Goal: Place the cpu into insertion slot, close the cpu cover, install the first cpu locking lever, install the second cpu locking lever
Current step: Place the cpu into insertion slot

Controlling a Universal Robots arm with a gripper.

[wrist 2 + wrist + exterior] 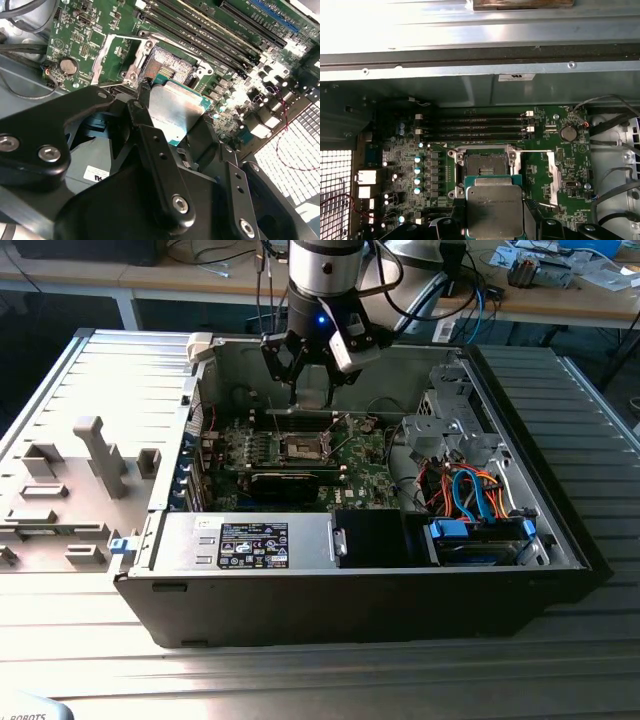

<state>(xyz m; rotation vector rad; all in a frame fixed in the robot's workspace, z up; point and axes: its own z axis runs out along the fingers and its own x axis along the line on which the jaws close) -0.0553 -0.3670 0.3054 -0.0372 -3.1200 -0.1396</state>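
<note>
Firmly clamped in the gripper [172, 125]: the cpu [175, 107], pinched at two opposite edges. Hangs over the slot [167, 67], near but apart, not seated. Could come down skewed or turned the wrong way and bend the socket contacts. Could slip from so thin a hold. Could also snag the cover [100, 59], lying open just beside the slot, or the loose lever [535, 151] along the slot's edge. Cannot tell the gap beneath the cpu, nor whether it sits level with the board [570, 150]. Underside and corner marks hidden. Near part of the slot masked by the cpu in both wrist views. Farther off, case [350, 600] corners clear enough to make out.
</note>
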